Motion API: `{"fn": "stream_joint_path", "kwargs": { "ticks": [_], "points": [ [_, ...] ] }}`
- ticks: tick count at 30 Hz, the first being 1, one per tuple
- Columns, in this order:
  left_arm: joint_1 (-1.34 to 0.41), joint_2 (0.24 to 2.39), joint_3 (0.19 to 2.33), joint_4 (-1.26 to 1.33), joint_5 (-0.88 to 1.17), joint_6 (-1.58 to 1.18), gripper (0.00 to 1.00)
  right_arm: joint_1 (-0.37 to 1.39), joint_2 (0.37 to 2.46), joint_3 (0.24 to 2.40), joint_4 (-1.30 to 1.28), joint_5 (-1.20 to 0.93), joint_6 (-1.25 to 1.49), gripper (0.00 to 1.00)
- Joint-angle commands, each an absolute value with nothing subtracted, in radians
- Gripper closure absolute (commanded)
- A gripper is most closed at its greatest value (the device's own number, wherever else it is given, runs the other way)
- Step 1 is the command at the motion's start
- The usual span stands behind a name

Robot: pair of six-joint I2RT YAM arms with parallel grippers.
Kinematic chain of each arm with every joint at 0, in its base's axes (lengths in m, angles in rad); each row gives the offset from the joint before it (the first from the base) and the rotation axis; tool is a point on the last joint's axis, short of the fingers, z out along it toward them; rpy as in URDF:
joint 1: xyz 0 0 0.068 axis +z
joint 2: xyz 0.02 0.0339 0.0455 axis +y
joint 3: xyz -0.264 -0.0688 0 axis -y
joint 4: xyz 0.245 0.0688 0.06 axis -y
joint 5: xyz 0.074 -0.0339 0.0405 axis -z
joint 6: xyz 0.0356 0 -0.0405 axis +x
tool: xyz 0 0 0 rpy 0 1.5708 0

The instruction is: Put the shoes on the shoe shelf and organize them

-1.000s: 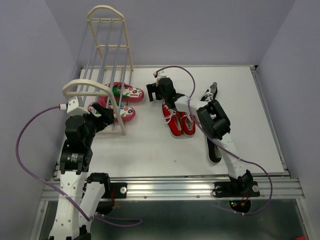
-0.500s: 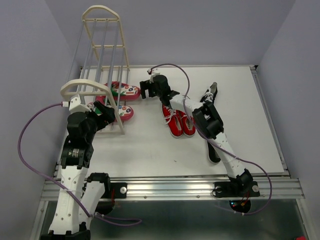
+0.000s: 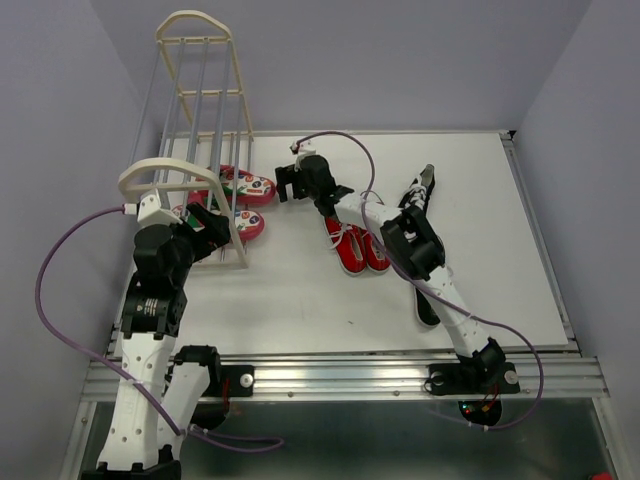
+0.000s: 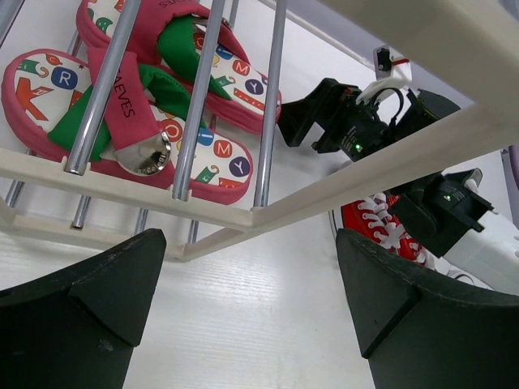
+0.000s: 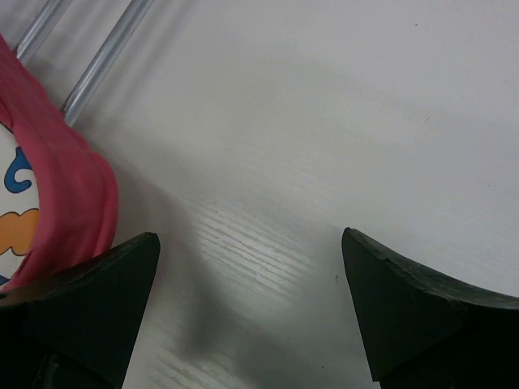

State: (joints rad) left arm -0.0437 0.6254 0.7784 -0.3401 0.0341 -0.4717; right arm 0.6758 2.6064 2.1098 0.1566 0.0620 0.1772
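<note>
Flip-flops [image 3: 247, 186], table's [image 3: 480, 250] left edge: we risk our right gripper [image 3: 283, 184], spread wide like left gripper [image 4: 250, 243], snagging shoe shelf [image 3: 170, 168] rails.

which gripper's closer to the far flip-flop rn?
Right. The right gripper, open, is just right of the far flip-flop. The left gripper, open, is at the shoe shelf's near end frame, beside the near flip-flop instead.
</note>
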Motion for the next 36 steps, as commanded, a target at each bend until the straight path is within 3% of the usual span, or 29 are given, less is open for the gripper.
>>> {"fn": "stream_joint_path", "kwargs": {
  "ticks": [1,8,13,24,30,36],
  "points": [
    [-0.038,0.603,0.799,-0.298,0.035,-0.465,0.01,0.689,2.577,2.099,0.189,0.155,0.147,0.0],
    [-0.038,0.574,0.816,-0.322,0.02,-0.463,0.01,0.689,2.524,2.074,0.146,0.219,0.123,0.0],
    [-0.038,0.532,0.839,-0.367,0.011,-0.453,0.01,0.689,2.34,1.971,0.13,0.218,0.104,0.0],
    [-0.04,0.374,0.929,-0.552,-0.161,-0.474,0.01,0.689,1.755,1.386,-0.041,0.415,0.236,0.0],
    [-0.04,0.397,1.003,-0.601,-0.216,-0.5,0.01,0.609,1.531,1.178,-0.29,0.519,0.429,0.0],
    [-0.038,0.474,1.038,-0.612,-0.233,-0.505,0.01,0.514,1.31,0.961,-0.321,0.509,0.492,0.0]
  ]
}}
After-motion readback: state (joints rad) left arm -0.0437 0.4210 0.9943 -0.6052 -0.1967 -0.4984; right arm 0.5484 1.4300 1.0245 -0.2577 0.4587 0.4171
